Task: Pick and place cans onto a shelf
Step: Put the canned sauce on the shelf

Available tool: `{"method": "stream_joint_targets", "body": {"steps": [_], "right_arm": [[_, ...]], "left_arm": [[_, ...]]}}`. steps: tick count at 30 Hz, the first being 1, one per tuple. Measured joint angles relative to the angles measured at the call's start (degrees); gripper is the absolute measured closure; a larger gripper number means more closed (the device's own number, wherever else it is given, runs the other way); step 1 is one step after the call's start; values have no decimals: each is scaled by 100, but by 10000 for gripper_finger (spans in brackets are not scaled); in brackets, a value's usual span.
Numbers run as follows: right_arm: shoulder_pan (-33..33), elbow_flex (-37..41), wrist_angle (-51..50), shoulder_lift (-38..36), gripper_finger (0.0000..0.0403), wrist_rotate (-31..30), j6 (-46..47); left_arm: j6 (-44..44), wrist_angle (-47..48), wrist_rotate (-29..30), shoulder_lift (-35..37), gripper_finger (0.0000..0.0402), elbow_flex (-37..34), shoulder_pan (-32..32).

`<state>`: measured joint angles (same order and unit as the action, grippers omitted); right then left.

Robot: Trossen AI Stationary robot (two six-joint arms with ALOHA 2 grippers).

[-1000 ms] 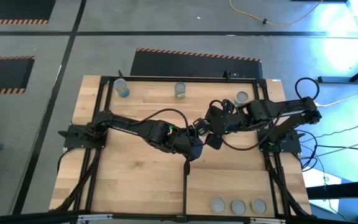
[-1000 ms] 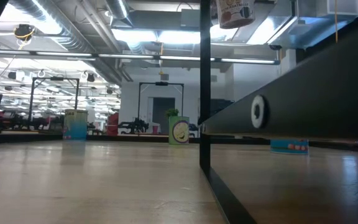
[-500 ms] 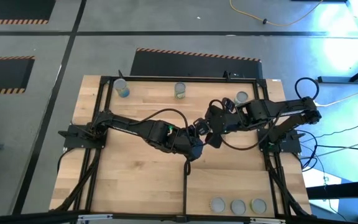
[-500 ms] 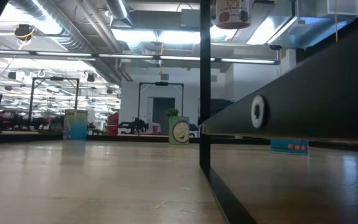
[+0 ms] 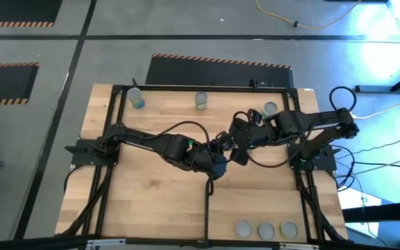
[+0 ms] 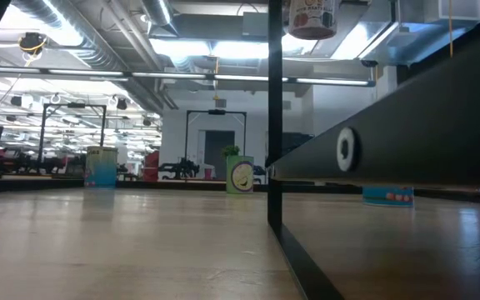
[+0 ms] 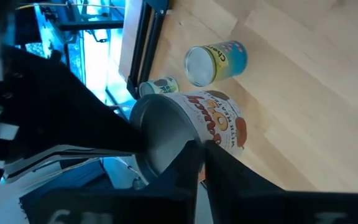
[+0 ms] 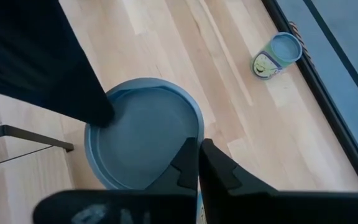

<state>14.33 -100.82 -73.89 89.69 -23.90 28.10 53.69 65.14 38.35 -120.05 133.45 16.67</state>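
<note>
A can with a red-and-orange label and a silver top (image 7: 194, 121) hangs high over the middle of the table. It also shows at the top edge of the low view (image 6: 311, 17). My left gripper (image 7: 199, 163) and my right gripper (image 8: 199, 160) are both shut on it, meeting near the centre (image 5: 226, 149). Three cans (image 5: 136, 99) (image 5: 201, 101) (image 5: 269, 109) stand on their bases along the far edge. Three more cans (image 5: 265, 230) stand on the shelf (image 5: 255, 201), right of the black divider bar (image 5: 207, 201). My left gripper pinches the can's top rim (image 7: 188, 146), one finger over the lid and one outside on the label wall. The fingers slant down at it from the table's left. The can hangs clear of the table, roughly upright. My right gripper pinches the top rim (image 8: 194, 134) at another spot, one finger inside the rim on the lid and one outside. It comes slanting down from the table's right. The left gripper's finger (image 8: 89, 99) shows on the rim's opposite side.
A yellow-and-blue can (image 7: 216, 61) and a green one (image 7: 157, 86) show on the wood in the left wrist view. The black divider's upright post (image 6: 275, 117) stands mid-table. Bare wood lies at the near left (image 5: 151, 201).
Both arms have stayed in place. In the low view the lifted can has shifted a little left and turned slightly, showing a different part of its label.
</note>
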Motion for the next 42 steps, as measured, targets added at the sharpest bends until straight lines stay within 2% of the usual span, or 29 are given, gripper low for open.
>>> {"method": "stream_joint_targets", "body": {"steps": [11,14,19,22,32,38,42], "right_arm": [[2,11,-51,0,403,26,-16],[2,11,-113,0,403,32,-13],[7,11,-138,0,403,63,-17],[7,11,-140,-6,403,246,-17],[362,-378,-216,-20,403,433,-21],[947,-577,-296,-29,403,627,-150],[1373,-577,-288,19,403,716,321]], "left_arm": [[-63,-50,164,22,366,2,0],[-58,-47,561,22,365,2,20],[-60,-59,1597,31,367,11,22],[-126,-27,1757,173,365,7,22],[-1225,199,1778,993,365,13,24],[-2285,406,843,1566,371,7,24],[-2942,673,442,1920,376,12,26]]}}
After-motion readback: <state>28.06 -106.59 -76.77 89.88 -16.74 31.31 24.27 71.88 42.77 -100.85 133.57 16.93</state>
